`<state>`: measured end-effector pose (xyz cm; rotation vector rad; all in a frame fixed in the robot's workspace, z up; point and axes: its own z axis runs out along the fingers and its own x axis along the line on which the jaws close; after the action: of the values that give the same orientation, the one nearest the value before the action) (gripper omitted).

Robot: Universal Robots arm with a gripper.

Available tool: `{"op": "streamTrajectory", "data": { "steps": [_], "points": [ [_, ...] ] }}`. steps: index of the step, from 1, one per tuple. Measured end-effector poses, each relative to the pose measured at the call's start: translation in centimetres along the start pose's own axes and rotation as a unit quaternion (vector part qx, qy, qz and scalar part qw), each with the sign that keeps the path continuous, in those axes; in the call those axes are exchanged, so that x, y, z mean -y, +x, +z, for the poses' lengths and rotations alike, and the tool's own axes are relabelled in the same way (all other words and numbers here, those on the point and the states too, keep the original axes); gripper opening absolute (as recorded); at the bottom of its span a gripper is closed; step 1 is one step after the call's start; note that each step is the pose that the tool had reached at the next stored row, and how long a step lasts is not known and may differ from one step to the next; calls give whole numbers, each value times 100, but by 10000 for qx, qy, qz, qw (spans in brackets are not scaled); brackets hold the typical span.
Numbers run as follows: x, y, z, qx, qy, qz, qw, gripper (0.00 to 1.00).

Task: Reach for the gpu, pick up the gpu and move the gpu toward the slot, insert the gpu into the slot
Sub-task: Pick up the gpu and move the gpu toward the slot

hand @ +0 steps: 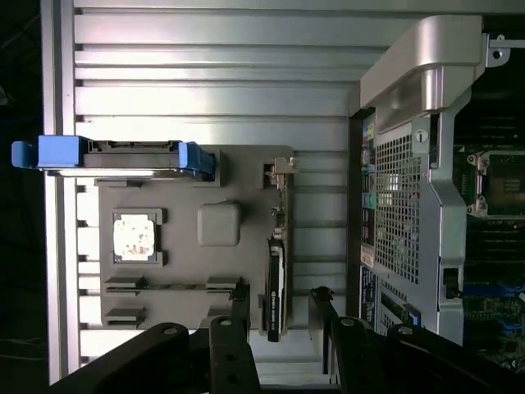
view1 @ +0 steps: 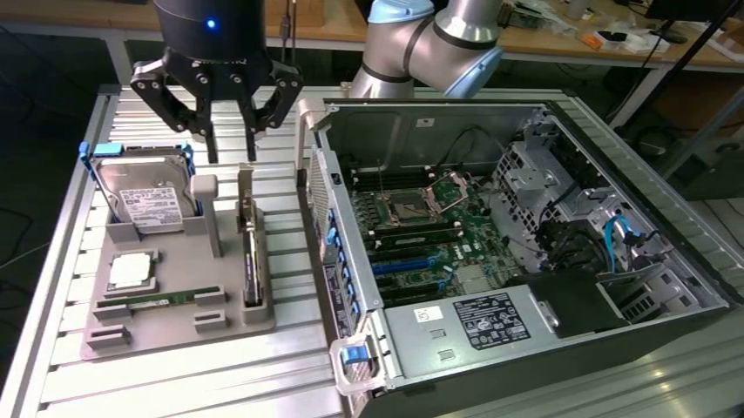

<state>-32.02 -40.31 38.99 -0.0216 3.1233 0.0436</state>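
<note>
The gpu point(view1: 249, 254) is a thin dark card standing on edge in a grey holder point(view1: 174, 324) on the exterior view's left, its silvery bracket at the far end. In the wrist view the gpu point(hand: 276, 283) runs straight between my two fingers point(hand: 240, 305). My gripper point(view1: 232, 155) hangs open above the card's bracket end, not touching it; in the wrist view the gripper point(hand: 280, 305) holds nothing. The slot point(view1: 409, 259), a long bright-blue strip, lies on the green motherboard inside the open computer case point(view1: 651, 287).
The holder also carries a silver hard drive point(view1: 148, 198) with blue side clips, a square processor point(view1: 131, 272) and a slim green memory stick point(view1: 157, 300). The case's perforated side wall point(hand: 394, 205) rises close beside the holder. Cables and drive cages fill the case's right part.
</note>
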Motion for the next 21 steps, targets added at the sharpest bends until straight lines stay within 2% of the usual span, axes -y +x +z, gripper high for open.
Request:
{"op": "streamTrajectory", "data": {
  "steps": [12, 19, 20, 21],
  "points": [
    [21, 4, 250, -8, 1, -15, 10000, 42],
    [78, 7, 365, -52, 1, -13, 10000, 42],
    [89, 7, 376, -58, 1, -13, 10000, 44],
    [99, 7, 391, -63, 0, -13, 10000, 49]
  ]
}}
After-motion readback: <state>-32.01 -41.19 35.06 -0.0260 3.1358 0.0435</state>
